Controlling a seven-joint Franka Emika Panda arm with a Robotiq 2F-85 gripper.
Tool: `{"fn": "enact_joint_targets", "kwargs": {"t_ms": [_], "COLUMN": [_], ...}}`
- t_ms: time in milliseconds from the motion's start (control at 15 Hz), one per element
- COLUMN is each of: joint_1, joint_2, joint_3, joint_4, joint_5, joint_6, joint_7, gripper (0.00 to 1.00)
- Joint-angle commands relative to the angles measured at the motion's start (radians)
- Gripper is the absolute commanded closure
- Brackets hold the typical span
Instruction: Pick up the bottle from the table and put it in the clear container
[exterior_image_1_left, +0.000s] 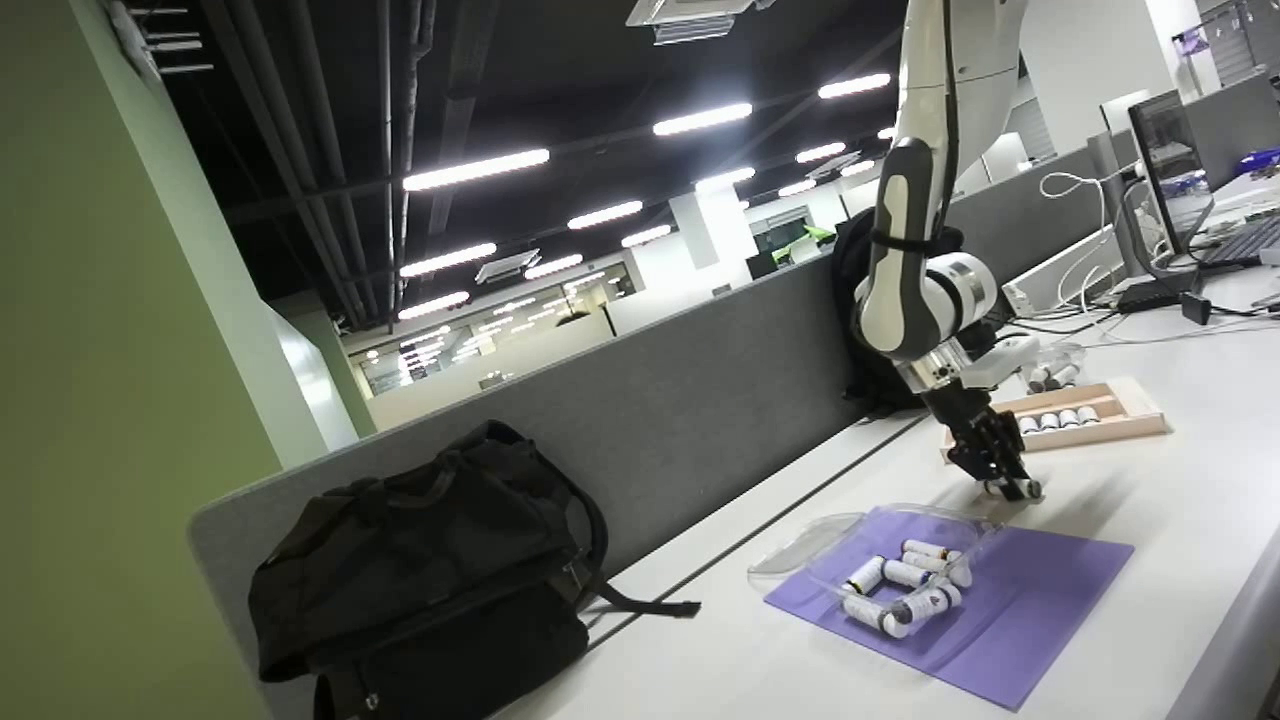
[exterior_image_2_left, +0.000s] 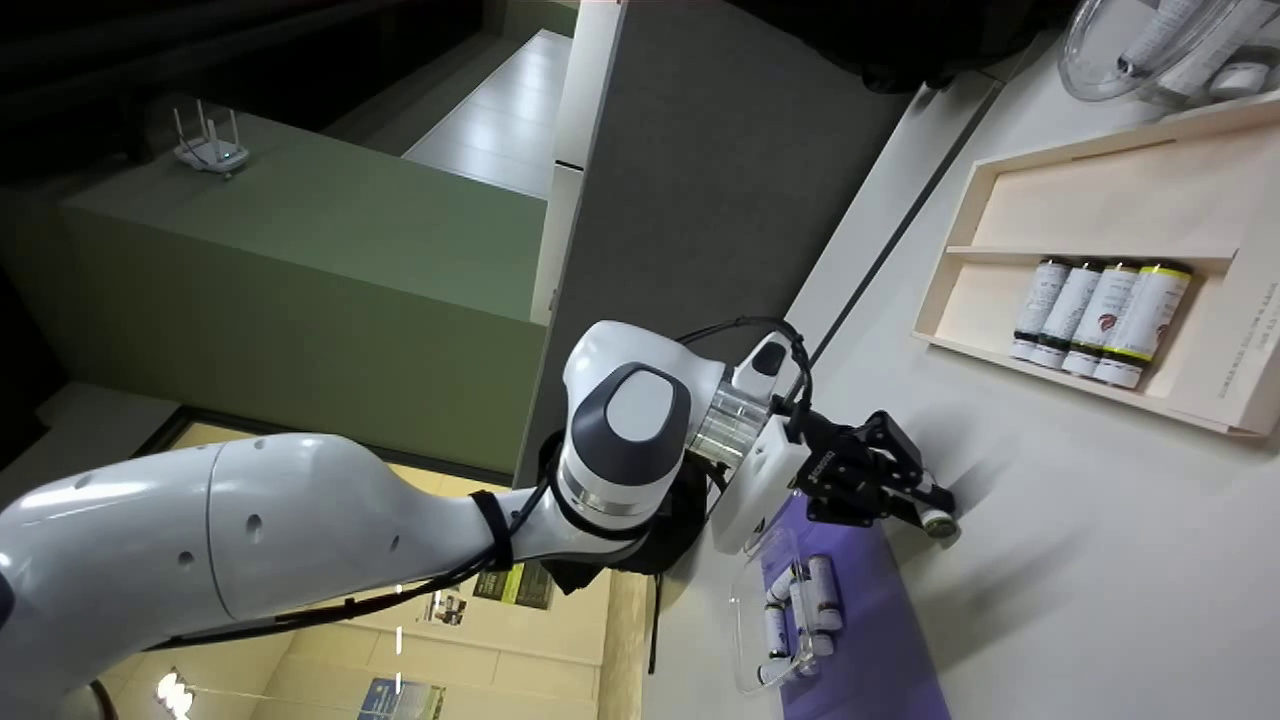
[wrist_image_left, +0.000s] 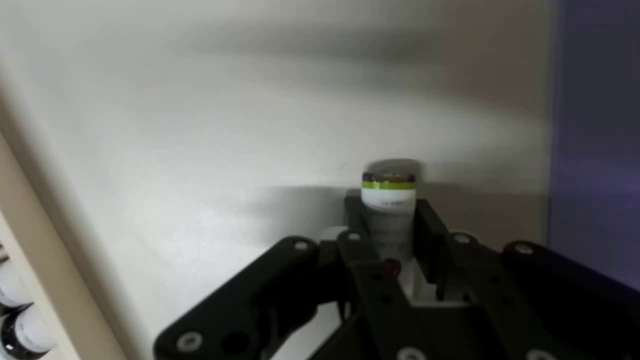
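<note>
The bottle (wrist_image_left: 390, 212) is small, with a white label, a green band and a dark end. It lies between the fingers of my gripper (wrist_image_left: 386, 200), both pads against its sides. In both exterior views the gripper (exterior_image_1_left: 1012, 488) (exterior_image_2_left: 925, 505) is low at the table, and the bottle's end (exterior_image_1_left: 1034, 489) (exterior_image_2_left: 938, 523) sticks out past the fingers. I cannot tell whether the bottle touches the table. The clear container (exterior_image_1_left: 985, 538) stands on the purple mat with several white-labelled bottles in it. It also shows in an exterior view (exterior_image_2_left: 738, 630), and is out of the wrist view.
The purple mat (exterior_image_1_left: 1060, 600) lies under the container. A clear lid (exterior_image_1_left: 800, 548) lies beside it. A wooden tray (exterior_image_1_left: 1145, 412) (exterior_image_2_left: 1245, 340) holds several bottles (exterior_image_2_left: 1100, 315). Another clear tub (exterior_image_2_left: 1100, 60) with bottles stands behind the tray. A grey partition (exterior_image_1_left: 700, 390) and black backpack (exterior_image_1_left: 430, 570) border the table.
</note>
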Motion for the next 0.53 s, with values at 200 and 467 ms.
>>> {"fn": "enact_joint_targets", "kwargs": {"t_ms": [200,467], "joint_1": [0.044,0.065], "joint_2": [0.005,0.006], "joint_3": [-0.052,-0.071], "joint_4": [0.002,0.001], "joint_5": [-0.075,-0.083], "joint_6": [0.060,0.068], "joint_7": [0.126,0.169], "gripper": [0.73,0.73]}}
